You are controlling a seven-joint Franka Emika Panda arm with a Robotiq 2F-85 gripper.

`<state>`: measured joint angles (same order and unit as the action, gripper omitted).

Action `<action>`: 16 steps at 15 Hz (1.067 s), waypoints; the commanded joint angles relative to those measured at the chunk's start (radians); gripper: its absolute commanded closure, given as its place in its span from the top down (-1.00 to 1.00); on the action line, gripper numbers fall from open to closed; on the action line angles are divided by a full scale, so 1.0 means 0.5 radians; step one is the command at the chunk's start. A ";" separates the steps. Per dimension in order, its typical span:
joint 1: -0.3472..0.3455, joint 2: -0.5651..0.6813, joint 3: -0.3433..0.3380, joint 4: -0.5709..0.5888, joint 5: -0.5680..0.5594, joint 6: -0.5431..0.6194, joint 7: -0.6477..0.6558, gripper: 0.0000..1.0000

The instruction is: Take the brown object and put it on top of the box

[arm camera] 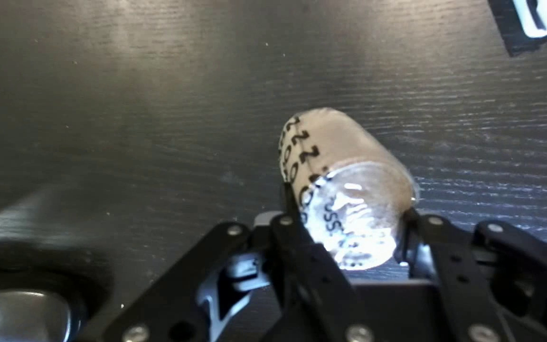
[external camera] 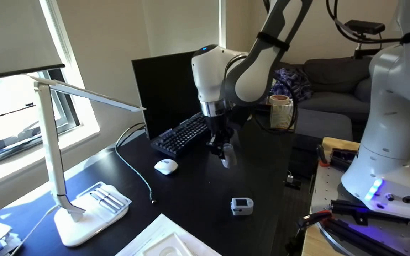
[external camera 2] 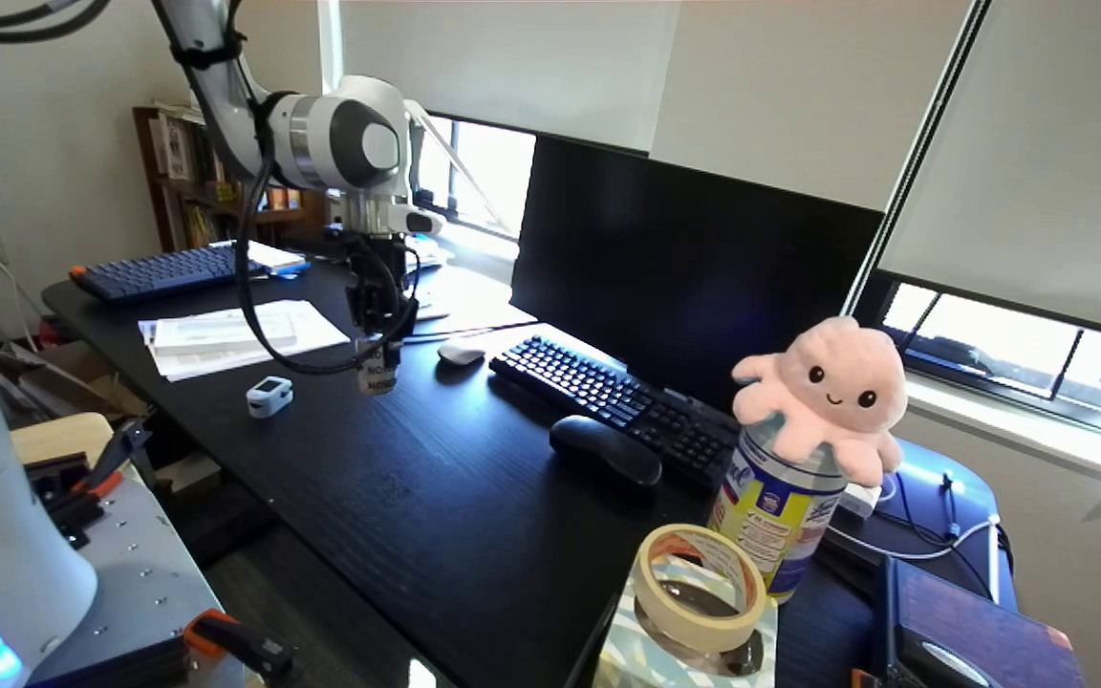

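In an exterior view, a white gadget point(external camera: 242, 207) lies near on the black worktop point(external camera: 194, 202), at six o'clock from the brown cylinder point(external camera: 230, 157). The claw point(arm camera: 349, 213) grips that cylinder. At nine from it sits the white mouse point(external camera: 166, 166); farther, at ten, the keyboard point(external camera: 185, 134); farther still, at two, a patterned box point(external camera: 279, 117) bearing a tape roll point(external camera: 279, 101).

There are two mice point(external camera 2: 605, 451), two keyboards point(external camera 2: 598, 387), and one each of monitor point(external camera 2: 694, 296), lamp point(external camera: 51, 142), brown cylinder point(arm camera: 349, 183), gadget point(external camera: 242, 207), plush point(external camera 2: 828, 397), tape point(external camera 2: 699, 623).
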<state>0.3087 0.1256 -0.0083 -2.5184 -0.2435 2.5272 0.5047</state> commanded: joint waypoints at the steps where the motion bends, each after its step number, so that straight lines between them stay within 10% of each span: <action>1: -0.090 -0.008 0.083 0.002 -0.012 -0.007 0.007 -0.15; 3: -0.083 0.016 0.097 0.033 -0.012 -0.007 0.007 -0.15; 4: -0.079 0.025 0.103 0.041 -0.011 -0.007 0.006 -0.65; 7: -0.118 0.069 -0.008 0.058 -0.338 0.088 0.278 -0.65; 16: -0.624 -0.360 -0.307 -0.328 -0.190 0.019 0.089 -0.65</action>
<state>0.0674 0.1024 -0.1342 -2.5791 -0.3658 2.5577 0.5989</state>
